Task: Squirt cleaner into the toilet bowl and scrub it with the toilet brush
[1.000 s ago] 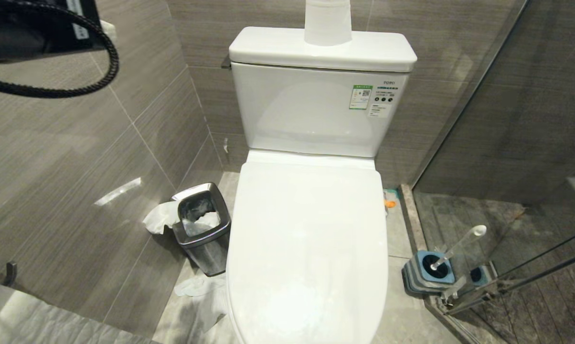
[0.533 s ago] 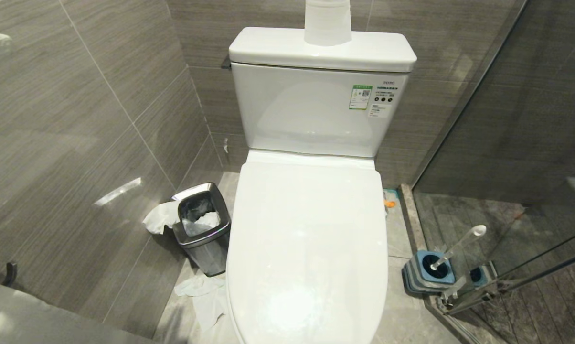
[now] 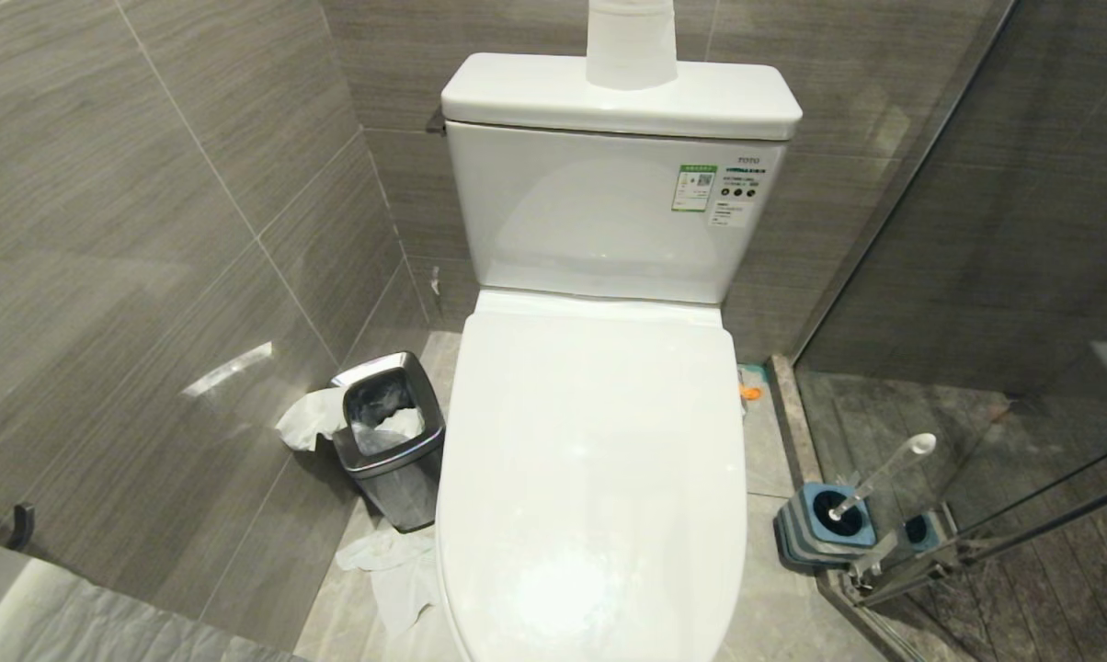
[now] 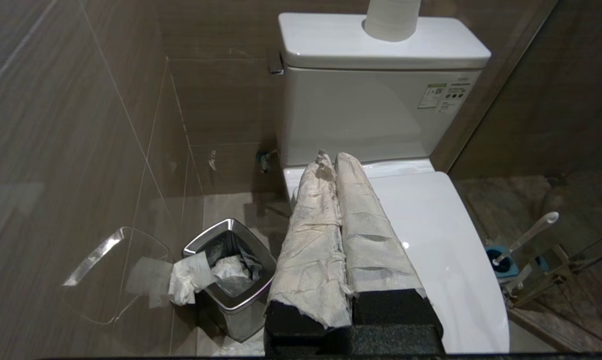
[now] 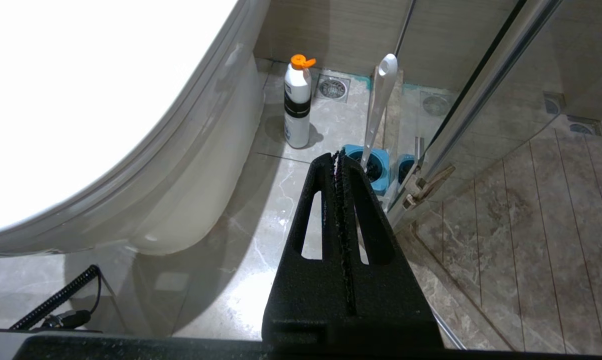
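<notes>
Toilet bowl (image 3: 590,478) fills the middle of the head view, hidden under its closed white lid, with the cistern (image 3: 609,211) behind it and a paper roll (image 3: 631,41) standing on the cistern top. On the floor to the robot's right, beside the glass shower panel (image 3: 995,276), the toilet brush (image 3: 880,476) leans in its blue-and-grey holder (image 3: 825,524), its white handle tilted toward the glass. A white bottle with an orange cap (image 5: 298,102) stands upright on the floor tiles near the bowl's base, a little apart from the brush holder. On the other side of the bowl sits a steel waste bin (image 3: 390,439) with crumpled tissue spilling over its rim and more tissue on the floor. The left gripper (image 4: 331,162) hangs above the lid's near edge, its paper-wrapped fingers pressed together and holding nothing. The right gripper (image 5: 339,159) sits low over the floor, pointing toward the brush holder, fingers closed flat against each other and empty.
</notes>
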Controlling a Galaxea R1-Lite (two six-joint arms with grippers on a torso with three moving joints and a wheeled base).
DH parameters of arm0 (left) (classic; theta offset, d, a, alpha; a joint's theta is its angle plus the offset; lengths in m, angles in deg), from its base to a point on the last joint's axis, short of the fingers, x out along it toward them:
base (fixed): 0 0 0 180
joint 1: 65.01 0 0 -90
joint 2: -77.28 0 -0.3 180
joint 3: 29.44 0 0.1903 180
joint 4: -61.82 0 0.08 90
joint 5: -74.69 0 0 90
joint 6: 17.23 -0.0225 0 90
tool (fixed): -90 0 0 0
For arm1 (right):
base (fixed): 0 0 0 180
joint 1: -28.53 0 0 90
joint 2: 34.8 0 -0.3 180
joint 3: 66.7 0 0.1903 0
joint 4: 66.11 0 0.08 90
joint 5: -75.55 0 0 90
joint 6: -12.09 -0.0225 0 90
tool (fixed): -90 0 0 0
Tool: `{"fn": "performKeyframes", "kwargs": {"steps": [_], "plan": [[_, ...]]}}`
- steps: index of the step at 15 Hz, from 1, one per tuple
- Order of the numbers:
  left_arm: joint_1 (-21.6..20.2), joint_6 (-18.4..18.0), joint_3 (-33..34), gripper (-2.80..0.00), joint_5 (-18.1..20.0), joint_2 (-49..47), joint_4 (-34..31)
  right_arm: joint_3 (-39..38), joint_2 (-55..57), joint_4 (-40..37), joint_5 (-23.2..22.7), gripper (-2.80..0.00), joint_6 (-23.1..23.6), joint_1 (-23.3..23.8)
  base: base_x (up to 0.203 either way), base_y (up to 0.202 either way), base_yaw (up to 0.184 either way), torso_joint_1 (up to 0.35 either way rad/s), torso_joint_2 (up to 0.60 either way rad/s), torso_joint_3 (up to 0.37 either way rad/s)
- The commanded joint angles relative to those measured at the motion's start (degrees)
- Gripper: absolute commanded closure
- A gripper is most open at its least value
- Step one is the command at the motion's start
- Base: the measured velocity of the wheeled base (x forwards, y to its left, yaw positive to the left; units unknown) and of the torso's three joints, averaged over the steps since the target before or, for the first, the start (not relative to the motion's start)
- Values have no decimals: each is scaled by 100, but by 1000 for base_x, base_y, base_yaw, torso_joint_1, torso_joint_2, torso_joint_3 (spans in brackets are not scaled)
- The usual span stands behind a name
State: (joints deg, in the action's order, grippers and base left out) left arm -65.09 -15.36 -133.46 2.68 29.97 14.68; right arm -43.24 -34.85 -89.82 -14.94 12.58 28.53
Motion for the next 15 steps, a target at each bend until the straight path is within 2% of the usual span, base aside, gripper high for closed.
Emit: {"fn": "performKeyframes", "kwargs": {"steps": [1, 6, 8, 10, 13, 15], "plan": [[-184, 43, 567, 0, 61, 1170, 33, -1, 5, -1, -3, 0, 4, 0, 0, 0, 0, 0, 0, 0], [-158, -44, 1708, 0, 75, 2668, 57, -1, 5, -1, -12, 0, 4, 0, 0, 0, 0, 0, 0, 0], [-18, -167, 2128, 0, 54, 3223, 40, -1, 5, -1, -3, 0, 4, 0, 0, 0, 0, 0, 0, 0], [95, -418, 2515, 0, -54, 3694, -9, -1, 5, -1, -4, 0, 4, 0, 0, 0, 0, 0, 0, 0], [48, -488, 3055, 0, -107, 4342, 4, -1, 5, -1, -3, 0, 4, 0, 0, 0, 0, 0, 0, 0], [20, -507, 3375, 0, -280, 4627, 21, -1, 5, -1, -3, 0, 4, 0, 0, 0, 0, 0, 0, 0]]}}
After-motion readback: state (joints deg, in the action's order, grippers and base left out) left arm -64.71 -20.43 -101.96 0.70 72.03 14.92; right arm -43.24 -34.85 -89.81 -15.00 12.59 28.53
